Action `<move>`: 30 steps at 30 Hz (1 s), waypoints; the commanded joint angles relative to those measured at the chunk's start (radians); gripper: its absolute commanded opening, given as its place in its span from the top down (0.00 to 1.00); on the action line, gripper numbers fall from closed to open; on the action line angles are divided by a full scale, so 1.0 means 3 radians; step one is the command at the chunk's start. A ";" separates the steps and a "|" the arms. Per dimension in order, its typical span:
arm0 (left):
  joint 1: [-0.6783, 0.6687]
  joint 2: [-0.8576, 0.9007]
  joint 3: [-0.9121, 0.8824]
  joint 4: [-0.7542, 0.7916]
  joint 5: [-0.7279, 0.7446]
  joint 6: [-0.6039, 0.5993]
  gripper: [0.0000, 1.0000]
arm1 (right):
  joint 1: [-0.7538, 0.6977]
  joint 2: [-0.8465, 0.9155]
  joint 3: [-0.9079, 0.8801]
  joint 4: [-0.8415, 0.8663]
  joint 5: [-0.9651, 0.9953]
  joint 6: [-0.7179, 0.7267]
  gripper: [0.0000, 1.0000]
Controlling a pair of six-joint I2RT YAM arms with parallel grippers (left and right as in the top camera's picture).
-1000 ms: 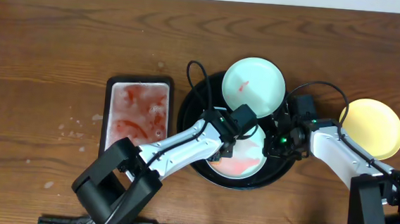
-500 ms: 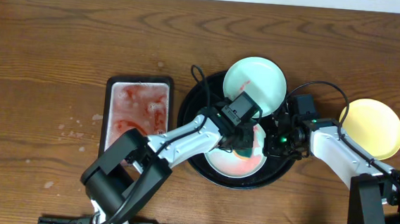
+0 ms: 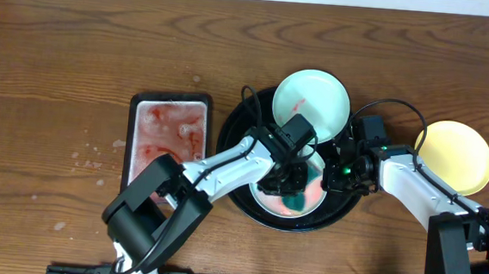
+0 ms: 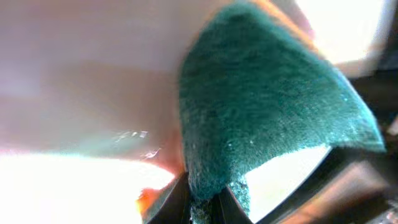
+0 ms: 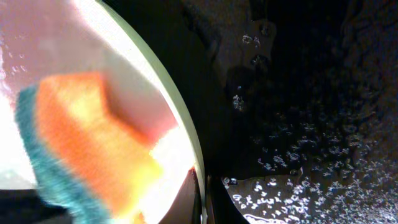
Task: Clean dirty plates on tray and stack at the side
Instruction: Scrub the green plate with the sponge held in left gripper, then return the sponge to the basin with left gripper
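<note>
The large round black tray [image 3: 336, 214] holds a pale plate [image 3: 284, 205] with orange-red smears. My left gripper [image 3: 290, 173] is shut on a green and orange sponge [image 3: 298, 191] and presses it onto that plate; the left wrist view shows the sponge [image 4: 261, 112] between the fingers [image 4: 202, 200]. My right gripper [image 3: 335, 174] is shut on the plate's right rim, as the right wrist view [image 5: 202, 193] shows. A mint-white plate [image 3: 310, 103] with a small red smear rests on the tray's back rim. A yellow plate [image 3: 455, 156] lies on the table to the right.
A small rectangular black tray [image 3: 168, 140] with pinkish-red liquid stands left of the round tray. Water drops lie on the wood [image 3: 88, 156] further left. The round tray's floor [image 5: 298, 93] is wet. A black cable [image 3: 393, 106] loops behind the right arm.
My left gripper has swept the sponge across the smeared plate, from its upper left toward the right and front. The right gripper and the plates have not moved.
</note>
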 commanded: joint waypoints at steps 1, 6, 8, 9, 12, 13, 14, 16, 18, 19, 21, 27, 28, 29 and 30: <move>0.0033 -0.0017 -0.0156 -0.0355 -0.1457 -0.0056 0.93 | -0.0003 0.0093 -0.0053 0.0003 0.0378 -0.0006 0.99; 0.0029 -0.0043 -0.0151 -0.0434 -0.2604 -0.0050 0.92 | -0.0003 0.0094 -0.0053 0.0001 0.0379 -0.0019 0.99; 0.0023 -0.0043 -0.0151 -0.0455 -0.2981 -0.0020 0.92 | -0.0003 0.0093 -0.0053 0.0001 0.0380 -0.0019 0.99; 0.0023 -0.0043 -0.0151 -0.0455 -0.3109 0.0025 0.92 | -0.0003 0.0094 -0.0053 0.0003 0.0392 -0.0019 0.99; 0.0023 -0.0045 -0.0151 -0.0443 -0.3159 0.0125 0.92 | -0.0003 0.0094 -0.0053 -0.0006 0.0443 -0.0018 0.99; 0.0020 -0.0048 -0.0151 -0.0450 -0.3094 0.0123 0.93 | -0.0003 0.0093 -0.0053 -0.0011 0.0453 -0.0018 0.99; 0.0017 -0.0051 -0.0151 -0.0455 -0.2928 0.0125 0.93 | -0.0003 0.0093 -0.0053 -0.0013 0.0453 -0.0018 0.99; 0.0014 -0.0084 -0.0151 -0.0468 -0.2553 0.0125 0.92 | -0.0003 0.0093 -0.0053 -0.0018 0.0453 -0.0017 0.99; 0.0014 -0.0155 -0.0151 -0.0482 -0.2255 0.0125 0.93 | -0.0003 0.0093 -0.0053 -0.0022 0.0453 -0.0017 0.99; 0.0015 -0.0219 -0.0151 -0.0490 -0.2096 0.0125 0.93 | -0.0003 0.0093 -0.0053 -0.0022 0.0453 -0.0017 0.99; 0.0015 -0.0416 -0.0151 -0.0504 -0.1831 0.0125 0.92 | -0.0003 0.0093 -0.0053 -0.0020 0.0453 -0.0017 0.99; 0.0168 -0.1208 -0.0151 -0.0722 -0.1427 0.0136 0.92 | -0.0003 -0.0024 -0.0052 -0.0003 0.0454 -0.0018 0.99; 0.0212 -0.1308 -0.0153 -0.0764 -0.1424 0.0168 0.92 | -0.0003 -0.0065 -0.0052 -0.0001 0.0462 -0.0018 0.99; 0.0291 -0.1457 -0.0153 -0.0837 -0.1425 0.0245 0.92 | -0.0003 -0.0139 -0.0052 -0.0005 0.0500 -0.0017 0.99; 0.0369 -0.1567 -0.0153 -0.0902 -0.1425 0.0319 0.92 | -0.0003 -0.0198 -0.0052 -0.0013 0.0539 -0.0017 0.99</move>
